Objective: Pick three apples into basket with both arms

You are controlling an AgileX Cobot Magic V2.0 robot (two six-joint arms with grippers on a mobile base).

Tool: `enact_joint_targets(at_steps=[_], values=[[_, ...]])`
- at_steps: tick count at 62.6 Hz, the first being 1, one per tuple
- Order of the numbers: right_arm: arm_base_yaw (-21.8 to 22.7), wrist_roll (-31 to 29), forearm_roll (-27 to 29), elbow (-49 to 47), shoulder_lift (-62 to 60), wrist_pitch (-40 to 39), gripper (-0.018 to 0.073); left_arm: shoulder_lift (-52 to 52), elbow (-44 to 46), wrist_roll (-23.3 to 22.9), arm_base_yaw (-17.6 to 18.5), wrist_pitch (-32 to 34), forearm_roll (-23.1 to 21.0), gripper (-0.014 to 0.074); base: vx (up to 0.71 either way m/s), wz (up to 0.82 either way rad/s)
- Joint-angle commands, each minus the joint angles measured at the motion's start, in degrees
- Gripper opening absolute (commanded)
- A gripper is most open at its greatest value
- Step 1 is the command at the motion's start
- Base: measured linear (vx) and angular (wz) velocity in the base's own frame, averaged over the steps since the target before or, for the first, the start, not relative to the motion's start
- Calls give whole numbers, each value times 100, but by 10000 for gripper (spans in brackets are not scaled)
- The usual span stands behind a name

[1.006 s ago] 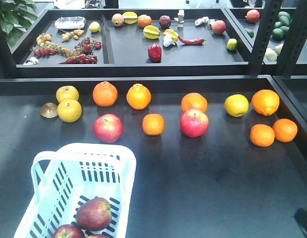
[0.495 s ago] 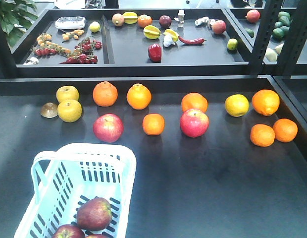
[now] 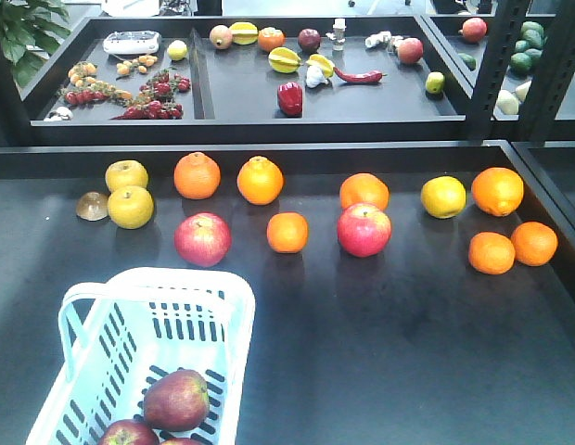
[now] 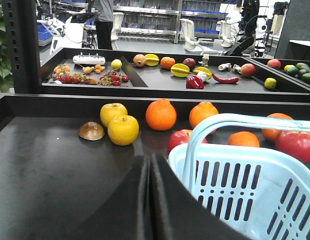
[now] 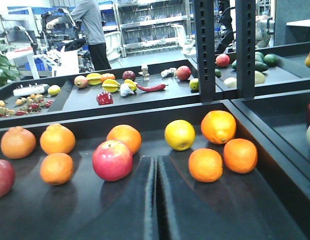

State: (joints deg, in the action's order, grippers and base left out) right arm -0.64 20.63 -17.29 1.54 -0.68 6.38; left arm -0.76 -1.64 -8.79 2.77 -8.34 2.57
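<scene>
The three dark apples [image 3: 176,400] lie in the basket [image 3: 213,287] as before; two are cut off by the frame's bottom edge. The dark shape at the lower right corner a second ago is gone. Both the left gripper [image 4: 149,200] and the right gripper [image 5: 155,200] show fingers pressed together, the basket just right of the left fingers.

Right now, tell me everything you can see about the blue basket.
The basket is pale blue-white plastic, rectangular, with a rounded rim and rows of slots in its sides and floor. It stands upright on the black table at the lower left of the front view, partly cut off by the frame. Its flat swing handle is raised in the left wrist view. Dark red apples lie inside on the slotted floor. No gripper touches it.
</scene>
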Motion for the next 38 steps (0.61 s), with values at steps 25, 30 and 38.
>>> enact_joint_targets(at_steps=[25, 30, 38], values=[[14, -51, -148, 83, -67, -417, -5, -69, 145, -9, 0, 458, 7, -6, 0, 0], [14, -51, -148, 83, -67, -417, -5, -69, 145, -9, 0, 458, 7, -6, 0, 0], [14, -51, -148, 83, -67, -417, -5, -69, 145, -9, 0, 458, 7, -6, 0, 0]])
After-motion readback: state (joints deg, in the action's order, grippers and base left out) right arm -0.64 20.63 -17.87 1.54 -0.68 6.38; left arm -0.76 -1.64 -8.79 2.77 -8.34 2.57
